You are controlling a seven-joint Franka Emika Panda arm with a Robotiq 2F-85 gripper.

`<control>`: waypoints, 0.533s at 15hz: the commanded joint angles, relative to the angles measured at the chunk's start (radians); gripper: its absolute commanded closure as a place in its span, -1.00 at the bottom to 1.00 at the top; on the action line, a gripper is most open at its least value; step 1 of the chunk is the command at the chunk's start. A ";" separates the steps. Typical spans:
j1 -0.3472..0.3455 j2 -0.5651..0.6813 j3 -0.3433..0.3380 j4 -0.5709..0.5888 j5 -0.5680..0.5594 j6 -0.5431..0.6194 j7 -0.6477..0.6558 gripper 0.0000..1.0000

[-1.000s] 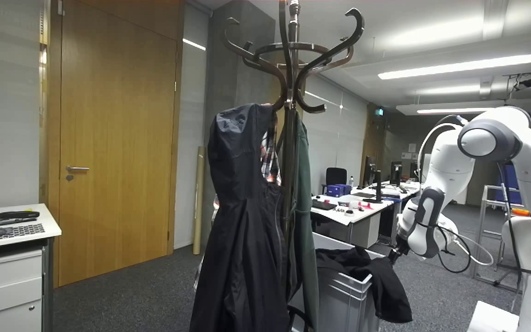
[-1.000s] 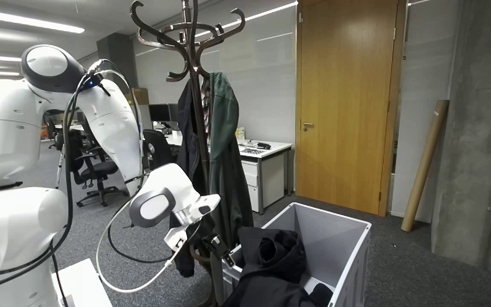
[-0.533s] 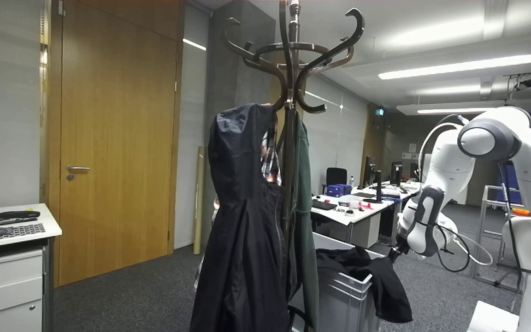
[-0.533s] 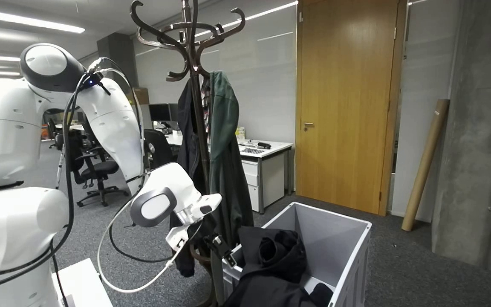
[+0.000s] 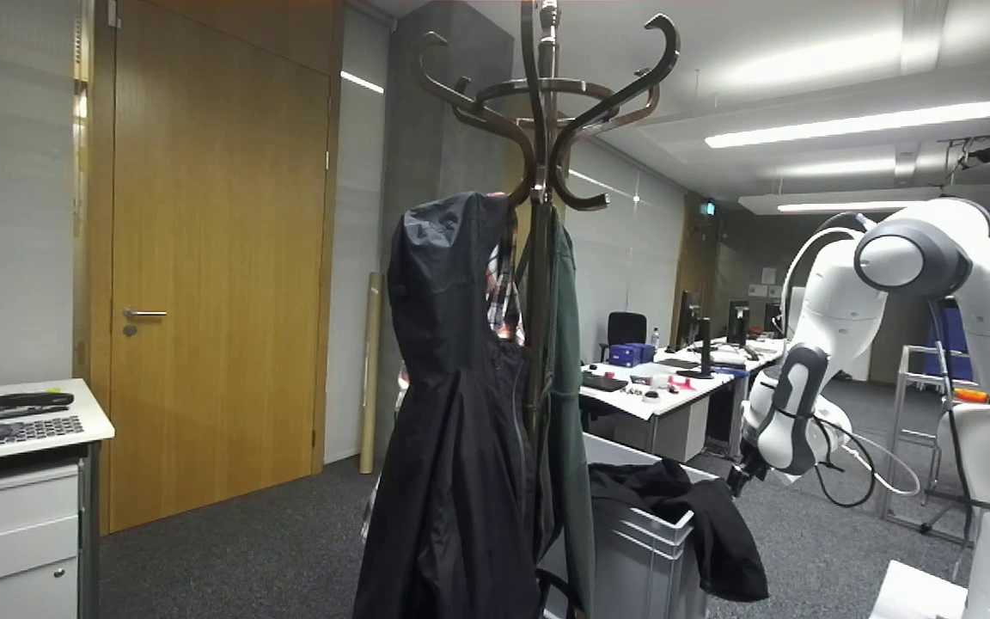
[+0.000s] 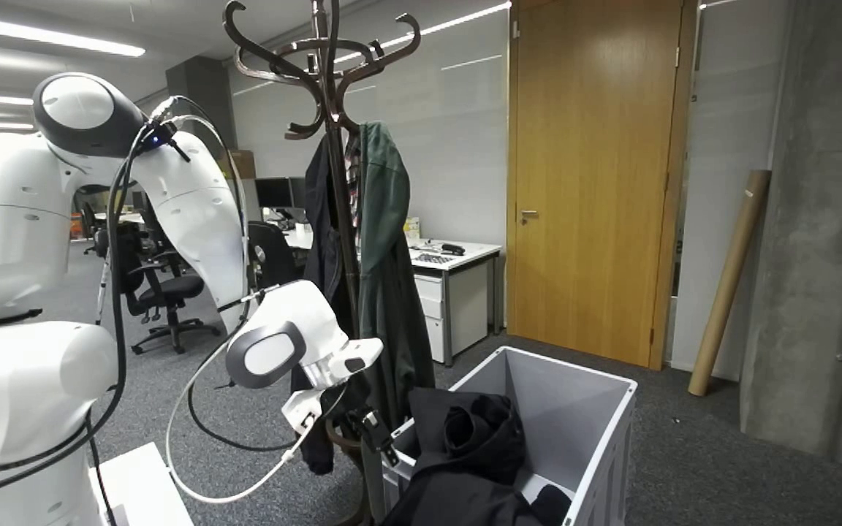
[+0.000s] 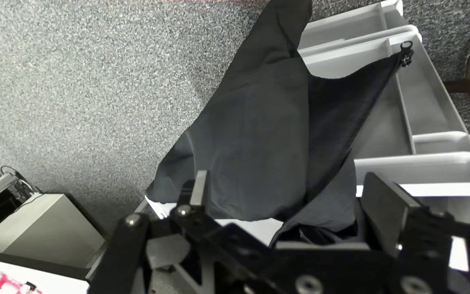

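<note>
My gripper (image 7: 288, 179) is open and empty in the wrist view, its fingers (image 7: 386, 208) wide apart. A black garment (image 7: 255, 143) with a zip and a ring pull (image 7: 406, 51) lies beyond and between the fingers. It hangs over the rim of a grey bin (image 7: 422, 102). In an exterior view, the gripper (image 5: 734, 488) is close above the garment's (image 5: 727, 542) overhanging part. In an exterior view, the gripper (image 6: 392, 454) is beside the bin's near-left edge, left of the garment (image 6: 465, 446) heaped in the bin (image 6: 567, 387). Whether it touches the cloth cannot be told.
A dark coat stand (image 5: 538, 275) rises beside the bin in both exterior views. A black hooded jacket (image 5: 452, 387), a checked shirt (image 5: 504, 301) and a green jacket (image 6: 384, 197) hang on it. A desk (image 6: 457, 252) and a door (image 6: 589, 183) are behind.
The gripper has hardly moved in both exterior views. The garment, bin and coat stand have not visibly moved.
</note>
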 commanded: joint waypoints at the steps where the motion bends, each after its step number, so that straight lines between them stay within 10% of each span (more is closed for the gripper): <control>1: -0.159 -0.109 0.036 0.036 -0.053 -0.099 -0.052 -1.00; 8: -0.644 -0.291 0.306 0.109 -0.022 -0.276 -0.197 -1.00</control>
